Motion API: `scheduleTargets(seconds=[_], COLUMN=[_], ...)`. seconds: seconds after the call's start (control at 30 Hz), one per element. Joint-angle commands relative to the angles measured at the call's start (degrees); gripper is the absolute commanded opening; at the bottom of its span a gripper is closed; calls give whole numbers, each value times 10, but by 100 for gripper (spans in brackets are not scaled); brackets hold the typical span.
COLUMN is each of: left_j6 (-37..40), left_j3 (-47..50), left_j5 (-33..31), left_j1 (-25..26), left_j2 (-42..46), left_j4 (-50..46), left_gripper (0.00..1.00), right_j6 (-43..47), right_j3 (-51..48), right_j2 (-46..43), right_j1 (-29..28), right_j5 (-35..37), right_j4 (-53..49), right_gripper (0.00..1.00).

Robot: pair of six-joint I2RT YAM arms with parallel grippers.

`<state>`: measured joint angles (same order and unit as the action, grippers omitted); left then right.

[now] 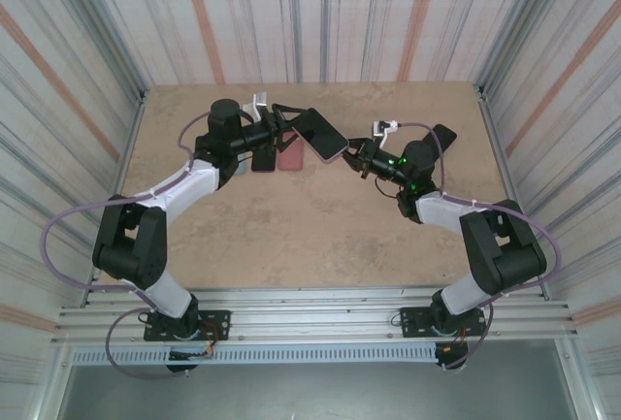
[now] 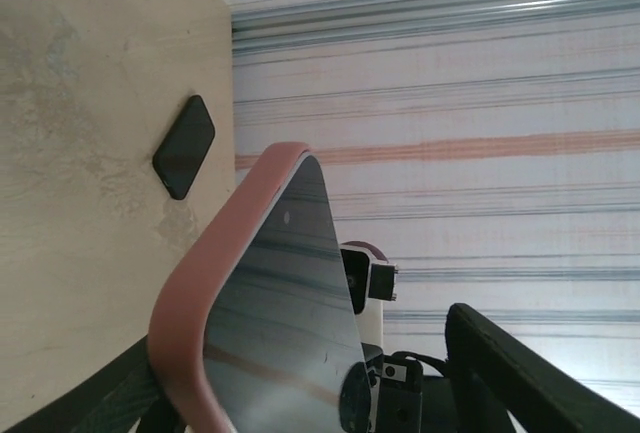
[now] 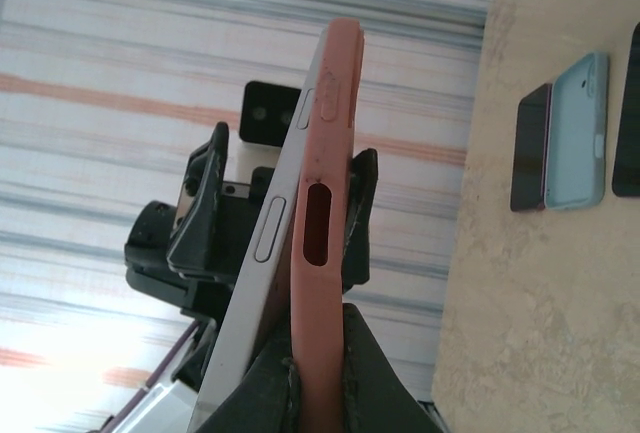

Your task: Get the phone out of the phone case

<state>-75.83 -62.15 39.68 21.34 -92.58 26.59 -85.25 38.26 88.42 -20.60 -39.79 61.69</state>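
Pink silicone formed the phone case (image 3: pixel 318 153), which hung in the air above the worktop (image 1: pixel 291 245) between our two end effectors. The right end effector (image 3: pixel 315 358) was clamped tight on the lower edge of the case, its dark fingers (image 3: pixel 375 373) pressing from both sides. Just above that grip, the phone (image 3: pixel 262 253) showed its silver side with two buttons, bare beside the pink rim. The left end effector (image 2: pixel 300 378) had its jaws apart around the other end. The phone's glossy screen sat between them, and one finger (image 2: pixel 520 373) stood clear of the glass. Beyond the left end effector a dark phone (image 2: pixel 185 146) lay flat on the worktop. Off to the left of the right end effector, a pale blue case (image 3: pixel 578 131) lay there too.
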Motion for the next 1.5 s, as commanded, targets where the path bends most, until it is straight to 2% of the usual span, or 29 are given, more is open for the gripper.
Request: scheduleTargets(seconds=[0.0, 0.2, 0.37, 0.63, 0.93, 1.47], left_j6=[19, -12, -36, -90, -115, -138], left_j3=[18, 81, 106, 119, 120, 138], left_j5=[-30, -90, -150, -228, -268, -311], left_j1=[3, 42, 97, 173, 201, 220], left_j2=[20, 79, 122, 131, 108, 79], left_j4=[-29, -9, 4, 54, 86, 126], left_gripper=[71, 73, 72, 66, 62, 59], right_j6=[-16, 2, 34, 59, 63, 72], right_j3=[0, -1, 2, 0, -8, -6], right_j2=[8, 15, 14, 12, 7, 10], right_j1=[2, -2, -14, -33, -46, -57], right_j5=[41, 85, 116, 172, 212, 228], right_j4=[31, 24, 8, 7, 19, 24], right_gripper=[0, 0, 0, 0, 0, 0])
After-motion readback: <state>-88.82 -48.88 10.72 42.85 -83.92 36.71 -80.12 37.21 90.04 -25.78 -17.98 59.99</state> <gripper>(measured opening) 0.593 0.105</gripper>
